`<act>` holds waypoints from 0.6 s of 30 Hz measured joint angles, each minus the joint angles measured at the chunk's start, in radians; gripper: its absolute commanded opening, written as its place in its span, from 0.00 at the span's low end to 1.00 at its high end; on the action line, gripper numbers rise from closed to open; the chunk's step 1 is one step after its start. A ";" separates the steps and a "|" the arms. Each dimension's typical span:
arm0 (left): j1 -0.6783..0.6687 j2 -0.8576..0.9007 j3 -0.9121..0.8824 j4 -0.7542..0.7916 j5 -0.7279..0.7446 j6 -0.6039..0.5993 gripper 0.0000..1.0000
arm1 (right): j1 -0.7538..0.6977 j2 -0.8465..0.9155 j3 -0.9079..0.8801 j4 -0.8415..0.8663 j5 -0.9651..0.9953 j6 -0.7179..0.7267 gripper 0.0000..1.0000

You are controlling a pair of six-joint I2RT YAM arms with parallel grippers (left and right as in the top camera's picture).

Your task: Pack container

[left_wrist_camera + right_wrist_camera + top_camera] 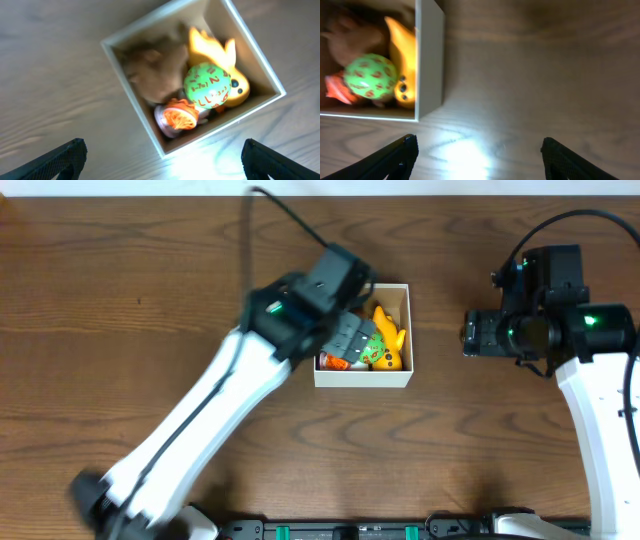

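Observation:
The container point(406, 330) is a small square white-walled box with a brown inside at the table's middle. It holds a yellow duck-like toy point(388, 330), a green ball with orange marks point(207, 86), an orange ruffled toy point(179, 116) and a brown plush toy point(155, 70). My left gripper point(162, 160) is open and empty, hovering over the container's left part. My right gripper point(477, 155) is open and empty over bare table to the right of the container point(430, 60).
The dark wooden table point(120, 300) stretches around the container. My left arm point(200, 420) crosses the front left. My right arm point(590, 400) stands at the right edge. A black rail point(380, 530) runs along the front edge.

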State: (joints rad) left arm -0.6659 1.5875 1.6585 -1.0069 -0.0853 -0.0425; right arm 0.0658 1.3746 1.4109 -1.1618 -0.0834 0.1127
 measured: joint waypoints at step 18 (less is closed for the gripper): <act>0.166 -0.768 0.032 -0.254 -0.379 -0.202 0.98 | 0.000 -0.553 0.061 -0.005 -0.117 -0.179 0.99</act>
State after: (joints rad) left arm -0.5003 0.8196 1.6901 -1.2606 -0.4644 -0.2443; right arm 0.0658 0.8215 1.4723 -1.1667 -0.2001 -0.0666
